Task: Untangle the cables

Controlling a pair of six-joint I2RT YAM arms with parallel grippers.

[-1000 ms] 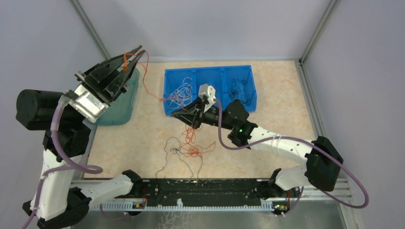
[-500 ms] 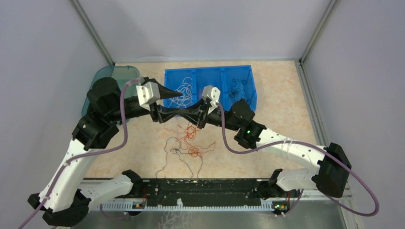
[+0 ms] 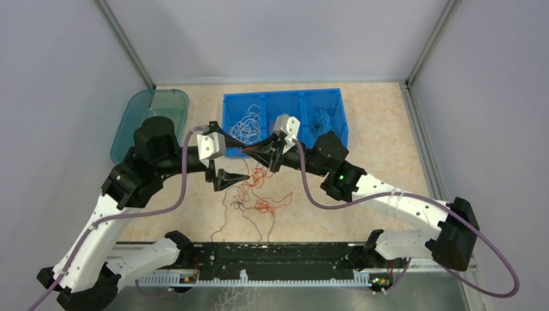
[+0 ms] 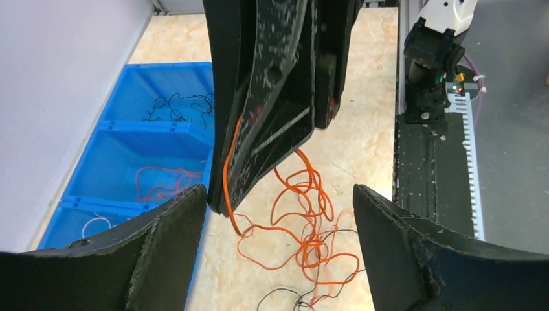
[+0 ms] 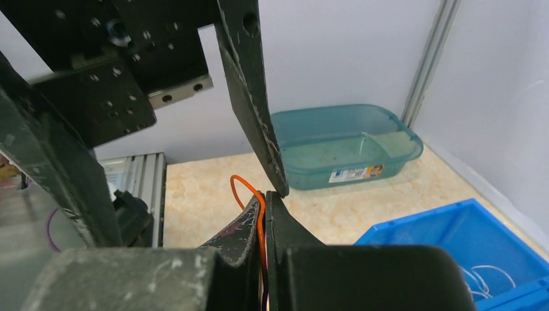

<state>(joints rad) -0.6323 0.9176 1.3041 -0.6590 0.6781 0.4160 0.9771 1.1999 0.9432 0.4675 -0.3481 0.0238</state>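
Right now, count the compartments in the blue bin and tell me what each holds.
3, side by side in the blue bin: left compartment, white cables; middle compartment, orange cables; right compartment, black cables. None appears hidden.

Both arms have white link shells between bulky black joint housings. The left arm (image 3: 97, 227) and the right arm (image 3: 395, 204) are bolted at opposite ends of the black base rail (image 3: 272, 262). A purple-grey cable (image 3: 304, 188) loops along each. A green light (image 3: 341, 176) glows on a right-arm joint well beyond the rail. White camera blocks (image 3: 287, 126) top the black, scuffed, tapering fingers (image 4: 162, 259).
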